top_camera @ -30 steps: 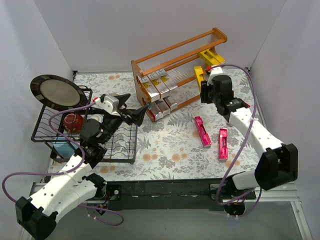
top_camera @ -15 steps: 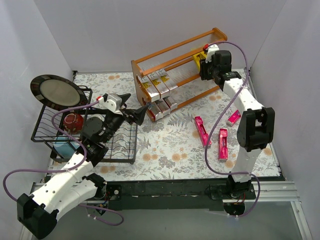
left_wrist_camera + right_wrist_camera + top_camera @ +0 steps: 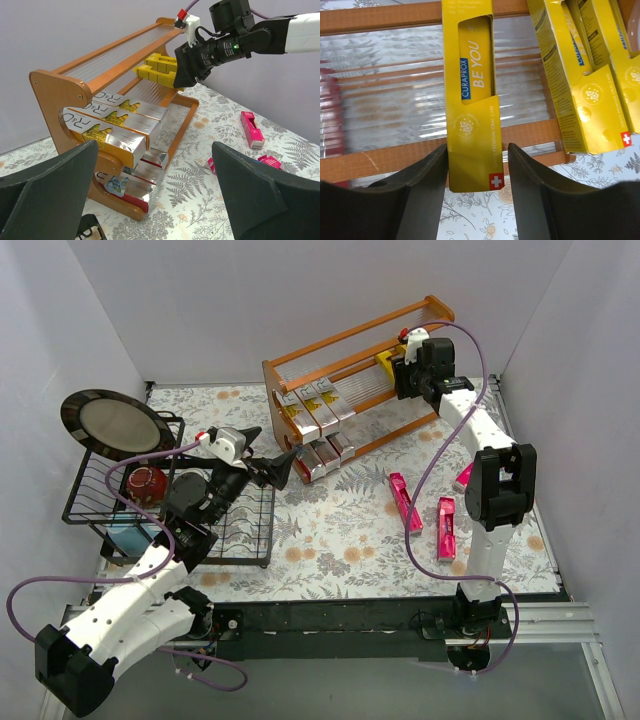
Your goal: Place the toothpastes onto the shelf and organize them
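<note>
Shelf (image 3: 120, 50) top tier: bare rods full length. Middle tier: silver cartons (image 3: 115, 120) fill left end, yellow cartons (image 3: 160, 70) right end, bare stretch between. Right gripper (image 3: 476, 165) occupies right end, fingers (image 3: 415, 200) close either side of one yellow carton (image 3: 472, 95). Right arm (image 3: 495, 490) stands along table's right side, blocking that lane. Mat (image 3: 340, 540) open between wide-spread left gripper (image 3: 275, 468) and shelf front. Magenta cartons (image 3: 405, 502) scattered right of centre. Dish rack (image 3: 170, 510) crowds left side.
</note>
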`<state>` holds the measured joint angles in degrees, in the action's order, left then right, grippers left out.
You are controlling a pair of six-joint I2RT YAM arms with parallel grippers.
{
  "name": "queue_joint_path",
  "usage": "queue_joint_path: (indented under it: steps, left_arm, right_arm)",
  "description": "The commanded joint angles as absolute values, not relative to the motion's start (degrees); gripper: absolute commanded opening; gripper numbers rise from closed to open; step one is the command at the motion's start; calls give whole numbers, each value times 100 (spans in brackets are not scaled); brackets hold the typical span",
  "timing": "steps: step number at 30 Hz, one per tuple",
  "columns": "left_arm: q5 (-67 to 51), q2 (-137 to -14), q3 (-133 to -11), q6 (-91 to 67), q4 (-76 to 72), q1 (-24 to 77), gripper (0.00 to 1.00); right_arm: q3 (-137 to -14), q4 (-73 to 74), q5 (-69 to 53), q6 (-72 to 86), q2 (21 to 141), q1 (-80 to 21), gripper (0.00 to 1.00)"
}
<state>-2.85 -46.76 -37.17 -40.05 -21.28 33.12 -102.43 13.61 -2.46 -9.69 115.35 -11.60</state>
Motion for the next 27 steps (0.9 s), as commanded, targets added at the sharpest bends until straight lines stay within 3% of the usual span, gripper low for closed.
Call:
queue_joint_path:
  steps: [1,17,27]
  left_arm:
    - [-237,-4676,-3718,-3946,-2153,3331,98]
    - [-229,-4790,-3718,-3920,-2136,3331,98]
    - [-202,-4755,-3709,-3902,-2127,3331,98]
  right_arm:
    - [-10503,1143,139,-1107,11488,-1116,59]
    - [-10547,571,668,-1406,11672,-1081,54]
    - [-10477,317,1099,-1696,11681,-1081,61]
